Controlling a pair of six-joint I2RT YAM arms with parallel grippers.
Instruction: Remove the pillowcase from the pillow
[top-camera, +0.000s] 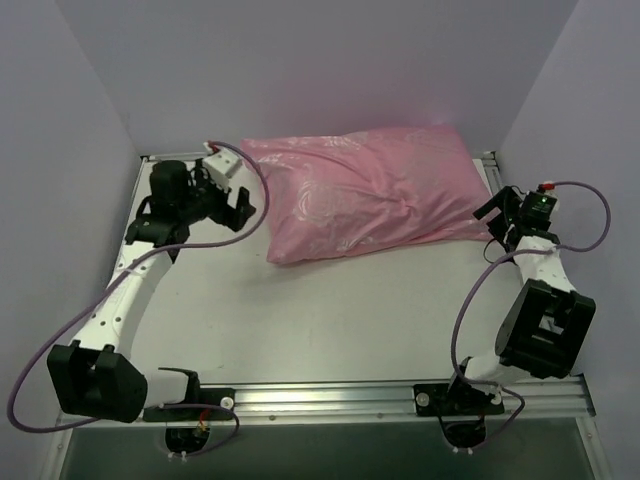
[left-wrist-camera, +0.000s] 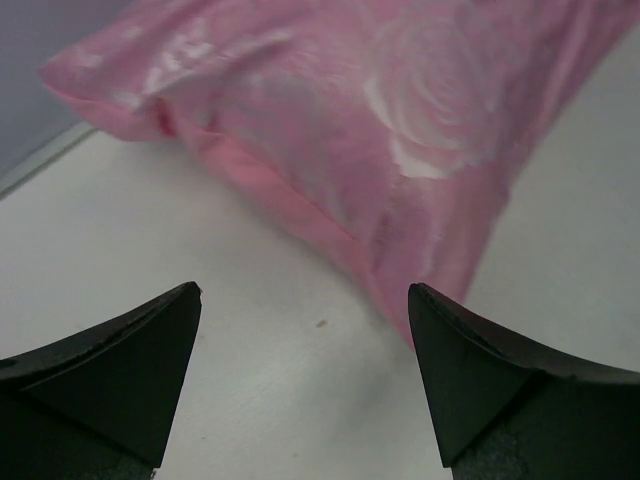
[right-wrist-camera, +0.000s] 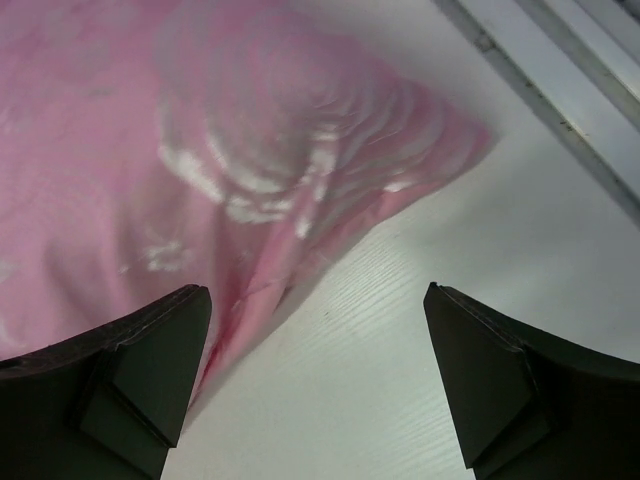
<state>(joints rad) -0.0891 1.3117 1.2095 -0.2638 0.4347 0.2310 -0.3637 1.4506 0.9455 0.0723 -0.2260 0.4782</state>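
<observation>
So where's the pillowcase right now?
In the top view the pillowcase lies at the far side of the table, between the open left gripper and the open right gripper.

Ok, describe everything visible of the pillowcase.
The pillowcase is thin pink fabric with a shiny paler rose pattern, wrinkled and plumply filled; its filling is hidden. It lies at the far side of the table, long axis left to right. Only the table visibly touches it; the open left gripper and right gripper hover just short of its ends.
</observation>
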